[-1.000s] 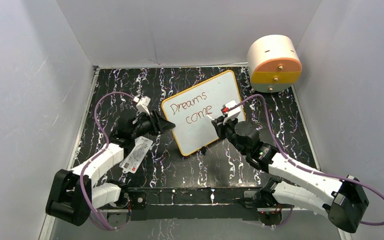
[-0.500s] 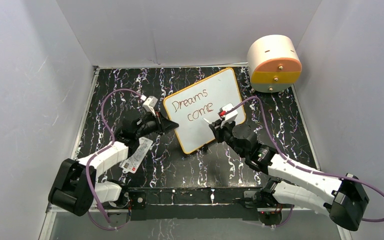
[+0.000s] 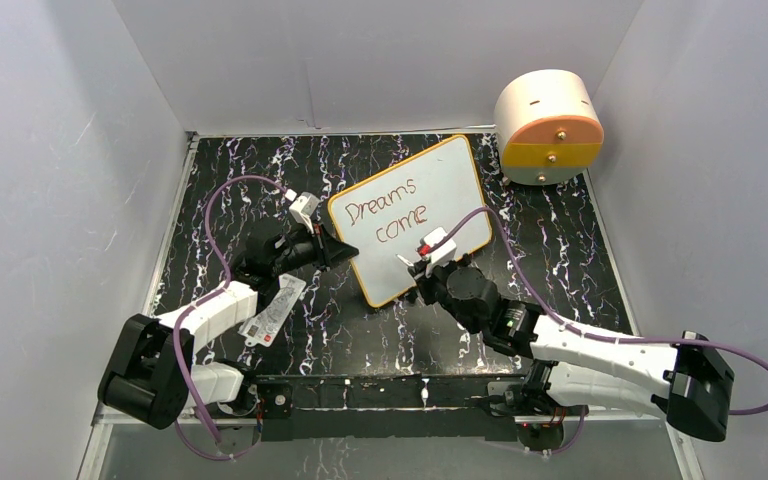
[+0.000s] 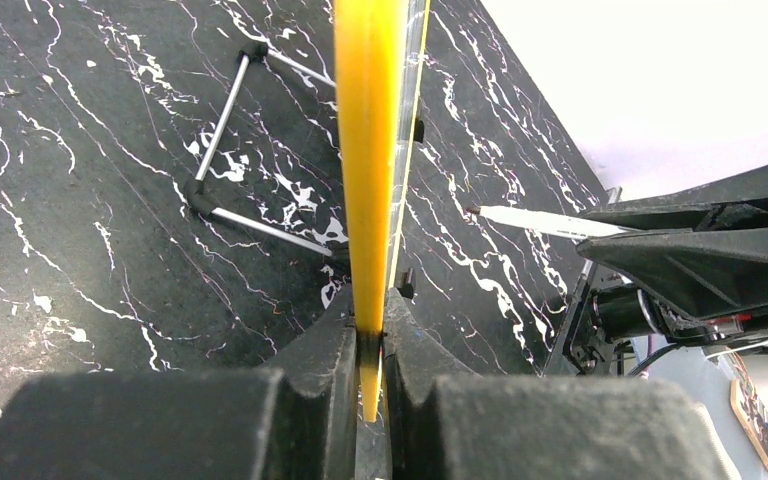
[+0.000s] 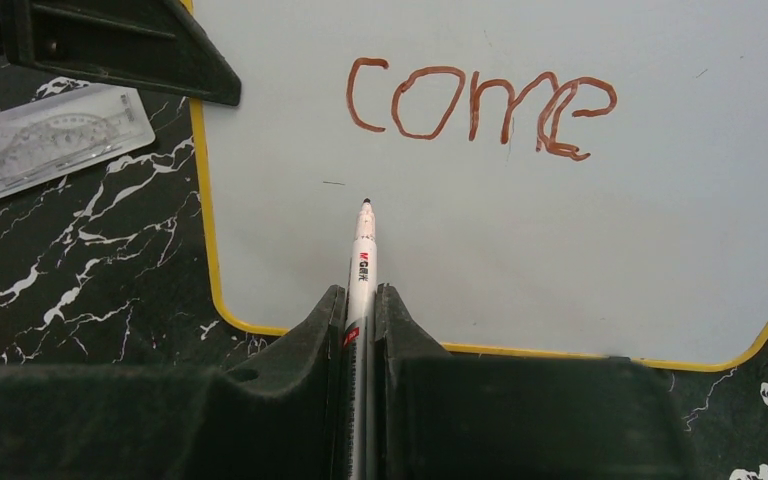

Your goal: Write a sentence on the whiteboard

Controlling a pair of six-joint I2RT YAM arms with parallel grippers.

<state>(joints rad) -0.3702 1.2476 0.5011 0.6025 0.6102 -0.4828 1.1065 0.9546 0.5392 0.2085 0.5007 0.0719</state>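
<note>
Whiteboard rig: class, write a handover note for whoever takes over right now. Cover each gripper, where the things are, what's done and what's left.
Left gripper: shut on the yellow left edge of the whiteboard.
Right gripper: shut on the marker, tip pointing at blank board under "come"; contact unclear.
Done: the sentence reads "Dreams come" in two slanted lines.
Left: it looks unfinished; probably write the rest on a third line below.
</note>
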